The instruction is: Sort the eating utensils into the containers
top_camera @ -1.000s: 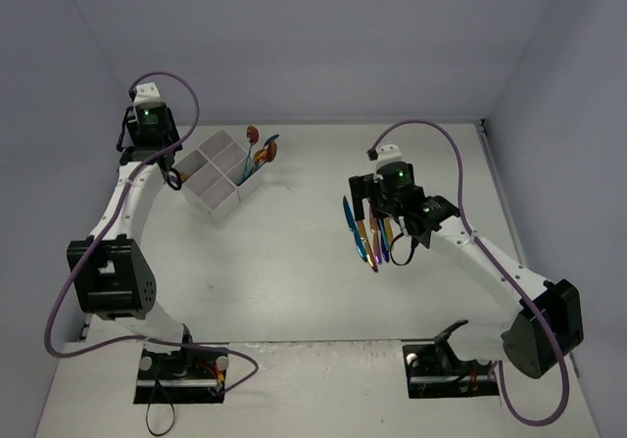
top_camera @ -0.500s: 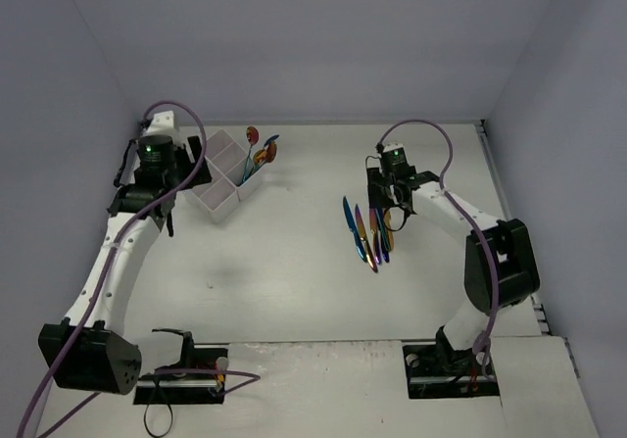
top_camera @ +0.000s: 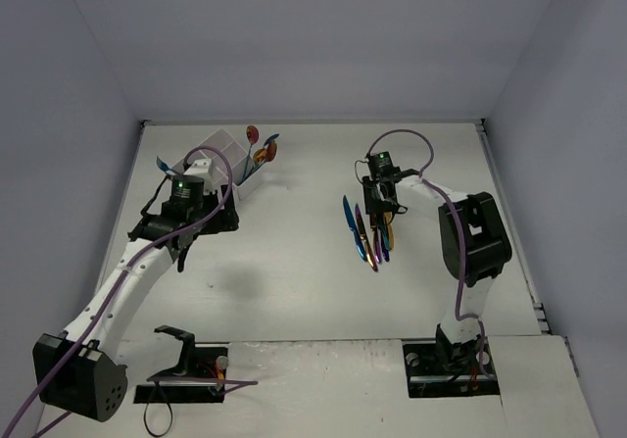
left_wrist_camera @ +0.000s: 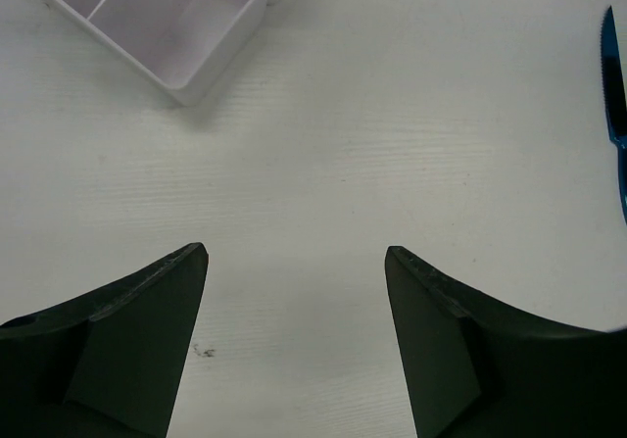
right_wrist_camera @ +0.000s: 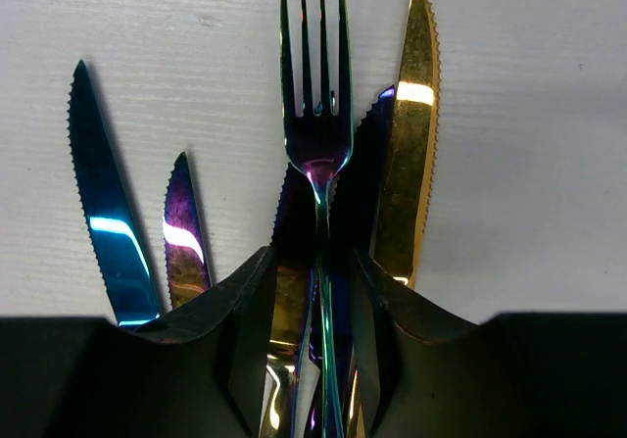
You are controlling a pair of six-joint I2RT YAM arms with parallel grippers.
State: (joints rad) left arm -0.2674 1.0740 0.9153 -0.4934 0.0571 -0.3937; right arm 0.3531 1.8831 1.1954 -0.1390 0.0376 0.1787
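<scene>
While a few utensils (top_camera: 258, 151) stand in one compartment of the white box (top_camera: 217, 147), knives (right_wrist_camera: 103, 193) and a fork (right_wrist_camera: 315, 115) lie bunched well apart from it — much sorting remains. Right gripper (right_wrist_camera: 313, 262) straddles the fork's handle — clamped or not, cannot tell; left gripper (left_wrist_camera: 294, 257) spread wide near the box.

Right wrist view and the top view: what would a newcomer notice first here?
The fan of iridescent knives right of the middle of the table, with a fork lying among them; the right claw straddles its handle. Next, the white divided box at the far left, a few utensils sticking out of its right side, and the left claw open over the table beside it.
</scene>
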